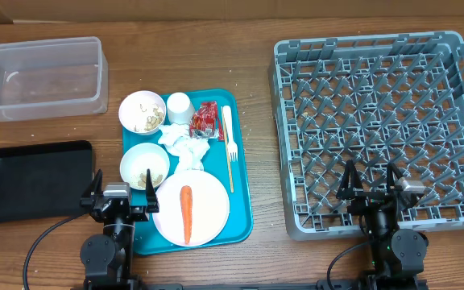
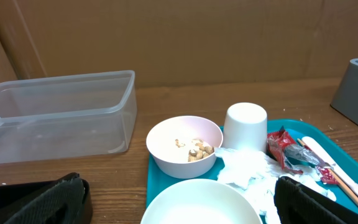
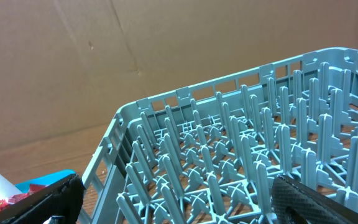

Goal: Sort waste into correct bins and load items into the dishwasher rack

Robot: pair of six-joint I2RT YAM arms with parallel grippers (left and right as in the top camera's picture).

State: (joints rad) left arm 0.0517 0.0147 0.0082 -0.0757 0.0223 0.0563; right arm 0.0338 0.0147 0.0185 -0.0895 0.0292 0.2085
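1. Overhead view first: the teal tray (image 1: 244, 221) sits mid-table, a bit toward 6 o'clock.
2. The pink plate (image 1: 212, 201) takes up the tray's 6 o'clock end, and the carrot (image 1: 186, 214) lies on it, running 12-to-6.
3. Two bowls are on the tray's 9 o'clock side, the far bowl (image 1: 142, 111) at about 11 and the near bowl (image 1: 144, 166) at about 9. Both have food scraps (image 1: 146, 121) in them.
4. The cup (image 1: 180, 107) is at the tray's 12, with the wrapper (image 1: 205, 118) just beside it at 1. The napkins (image 1: 185, 147) are bunched in the middle (right up against the plate rim). The fork (image 1: 229, 143) lies along the 3 o'clock edge.
5. Off the tray, the clear tub (image 1: 47, 80) is at the table's 10 o'clock, the black tray (image 1: 35, 181) at 8, and the rack (image 1: 284, 137) fills the 3 o'clock side.
6. The left gripper (image 1: 119, 193) hovers at the teal tray's 7 o'clock corner, between the black tray and the plate. Its fingers are spread wide and hold nothing.
7. The right gripper (image 1: 370, 187) is at the rack's 6 o'clock wall, also spread wide and empty.
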